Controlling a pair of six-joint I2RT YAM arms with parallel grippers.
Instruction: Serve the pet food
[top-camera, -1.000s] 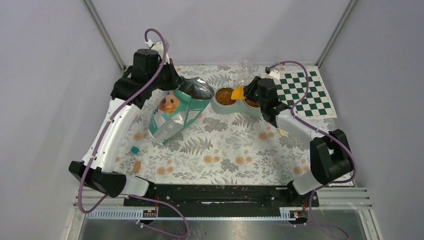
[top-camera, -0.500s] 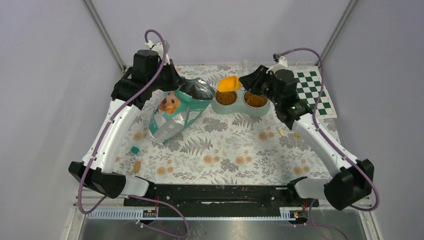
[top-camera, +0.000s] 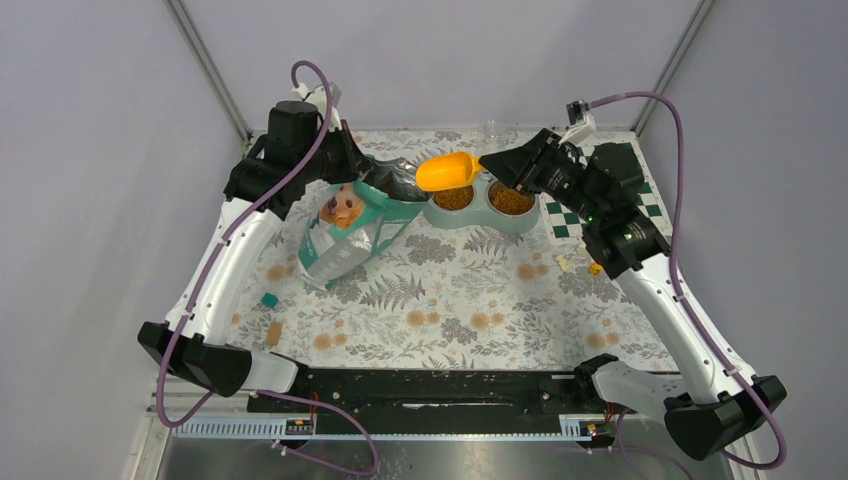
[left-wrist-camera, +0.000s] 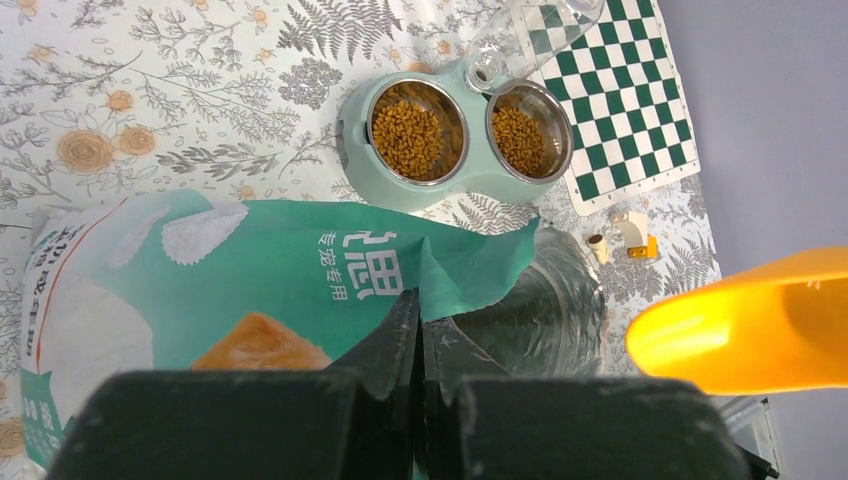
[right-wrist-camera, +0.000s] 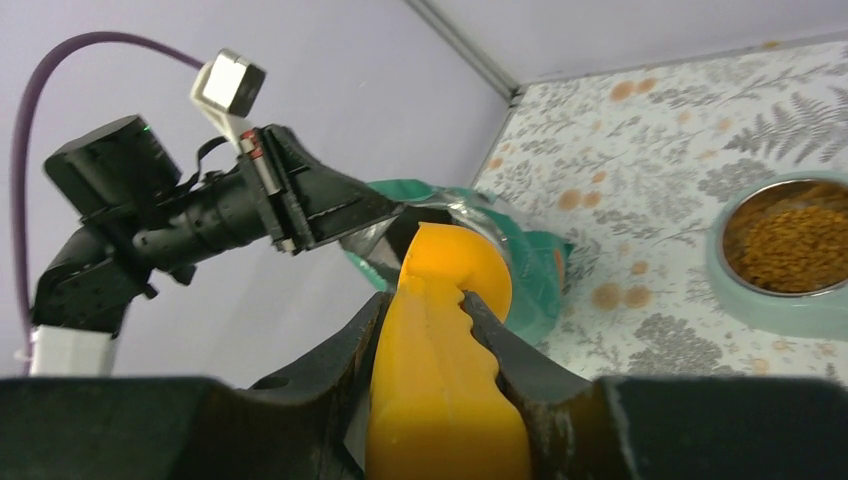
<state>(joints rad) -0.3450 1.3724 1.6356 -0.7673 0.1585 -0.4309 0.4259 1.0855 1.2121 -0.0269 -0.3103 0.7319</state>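
Brown pet food kibble (top-camera: 453, 197) fills both steel cups of a pale green double bowl (top-camera: 470, 217); it also shows in the left wrist view (left-wrist-camera: 415, 135) and the right wrist view (right-wrist-camera: 795, 243). My left gripper (left-wrist-camera: 420, 305) is shut on the rim of the teal food bag (top-camera: 345, 225) and holds its mouth open. My right gripper (right-wrist-camera: 425, 300) is shut on the handle of a yellow-orange scoop (top-camera: 447, 170), which hangs in the air between the bag mouth and the bowl. The inside of the scoop looks empty.
A green and white checkered mat (top-camera: 600, 195) lies at the back right, partly under my right arm. Small bits (top-camera: 270, 300) lie on the floral cloth left of the bag and by the mat (top-camera: 595, 268). A clear bottle (left-wrist-camera: 520, 35) rises behind the bowl.
My right arm has lifted and turned its gripper, carrying the scoop up from the bowl. The left arm and the bag have stayed still.
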